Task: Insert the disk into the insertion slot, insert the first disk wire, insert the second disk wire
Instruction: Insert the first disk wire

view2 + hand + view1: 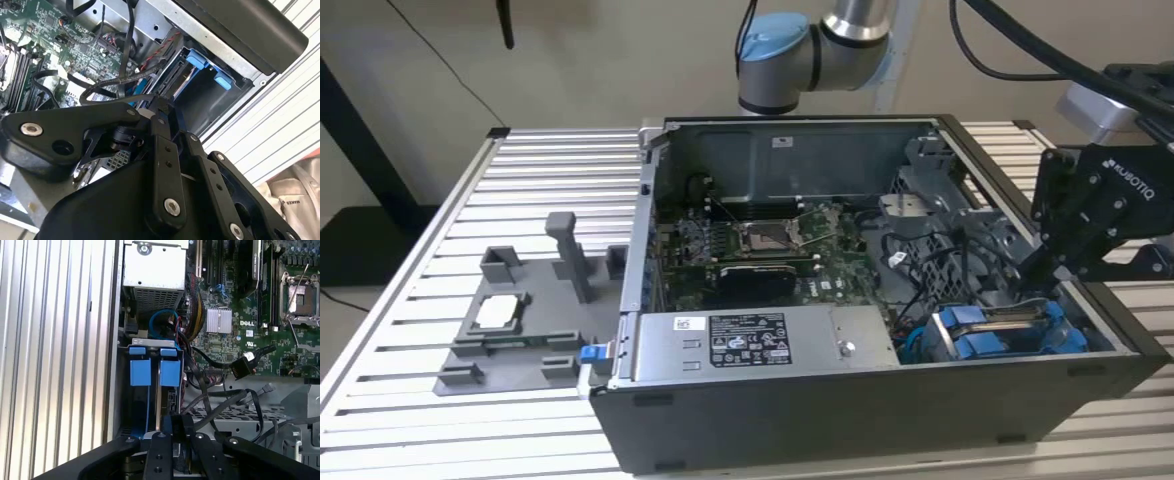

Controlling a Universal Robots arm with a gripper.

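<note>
1. Noted open computer case [854, 420] on slatted table [400, 400].
2. Found insertion slot [974, 345], blue-railed, in the case's near corner at the exterior view's right.
3. Saw gripper [1027, 288] lowered inside the case, directly over the slot, jaws nearly closed.
4. Logged black cable plug [243, 366] lying loose inside the case, near the slot.

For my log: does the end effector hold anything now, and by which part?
Probably something thin, by which part cannot be told: the end effector is at the insertion slot.

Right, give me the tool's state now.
Tool: nearly closed, tips slightly apart at the insertion slot; something thin is probably pinched between them.
</note>
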